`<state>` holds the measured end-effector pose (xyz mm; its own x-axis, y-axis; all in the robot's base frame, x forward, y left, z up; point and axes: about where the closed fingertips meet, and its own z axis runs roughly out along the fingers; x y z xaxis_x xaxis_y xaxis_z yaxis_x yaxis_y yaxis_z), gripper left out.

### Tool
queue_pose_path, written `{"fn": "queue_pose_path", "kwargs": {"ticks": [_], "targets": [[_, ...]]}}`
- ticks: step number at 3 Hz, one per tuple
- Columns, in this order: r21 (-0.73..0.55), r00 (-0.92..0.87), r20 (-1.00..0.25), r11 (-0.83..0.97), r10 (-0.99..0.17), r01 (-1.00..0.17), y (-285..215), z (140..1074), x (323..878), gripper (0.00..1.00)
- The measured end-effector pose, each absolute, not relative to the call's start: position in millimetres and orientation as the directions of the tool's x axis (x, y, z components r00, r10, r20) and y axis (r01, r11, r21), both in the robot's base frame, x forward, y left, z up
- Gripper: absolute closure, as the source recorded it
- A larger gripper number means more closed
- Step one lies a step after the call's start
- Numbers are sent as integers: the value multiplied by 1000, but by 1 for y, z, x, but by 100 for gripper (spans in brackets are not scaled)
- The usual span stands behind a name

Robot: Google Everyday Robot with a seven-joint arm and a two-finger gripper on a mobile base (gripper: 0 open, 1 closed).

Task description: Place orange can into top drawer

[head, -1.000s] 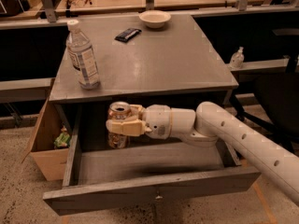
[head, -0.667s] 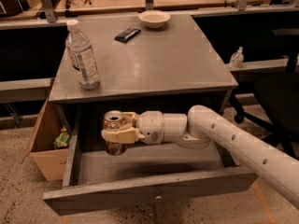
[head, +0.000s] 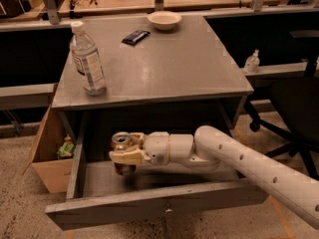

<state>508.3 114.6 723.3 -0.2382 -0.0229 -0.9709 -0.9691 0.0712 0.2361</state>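
Observation:
The orange can [head: 121,152] stands upright inside the open top drawer [head: 149,205], near its left side, silver top showing. My gripper [head: 124,151] reaches in from the right on a white arm and is shut on the can, cream fingers [head: 127,158] wrapped around its body. The can's base is at or just above the drawer floor; I cannot tell if it touches. The drawer is pulled out toward the camera under the grey table [head: 164,68].
On the table top stand a clear water bottle [head: 87,59] at the left, a white bowl [head: 164,19] and a dark packet [head: 135,36] at the back. A cardboard box [head: 50,153] sits left of the drawer. An office chair [head: 291,118] is on the right.
The gripper has carried the can further left and lower inside the drawer.

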Motion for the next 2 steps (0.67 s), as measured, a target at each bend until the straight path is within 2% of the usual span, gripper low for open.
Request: {"fn": "queue_pose_path", "kwargs": {"ticks": [1,2], "targets": [[222,-229,-972,113,-53,-968,117,694,511,100],[179,-187,-980,120,-65,-977,122,680,516,85]]}}
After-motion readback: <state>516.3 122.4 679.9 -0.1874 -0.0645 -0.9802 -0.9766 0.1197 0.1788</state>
